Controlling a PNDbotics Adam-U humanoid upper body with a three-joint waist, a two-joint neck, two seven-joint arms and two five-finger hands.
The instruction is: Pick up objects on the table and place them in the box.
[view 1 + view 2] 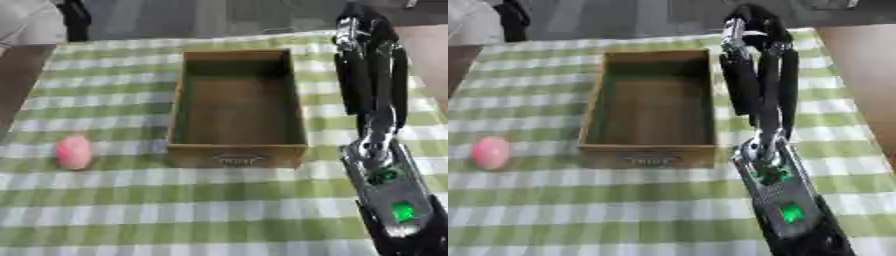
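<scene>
- The wooden box (236,107) sits at the centre of the table (105,210), with its long axis running from near to far. No contents are visible inside it.
- The table carries a green-and-white checked cloth (175,200).
- A pink rounded object (73,151) lies on the cloth to the left of the box, level with the box's near end and well apart from it.
- The right arm (785,200) enters from the near right corner and extends toward the far side, along the right side of the box.
- The right hand (759,65) is positioned above the cloth just to the right of the box, near its far right corner. Its fingers (741,87) reach toward the far side, side by side, holding nothing.
- The fingertips touch neither the cloth nor the box wall.
- A green light (402,210) shows on the right forearm.
- The left hand is outside both views.
</scene>
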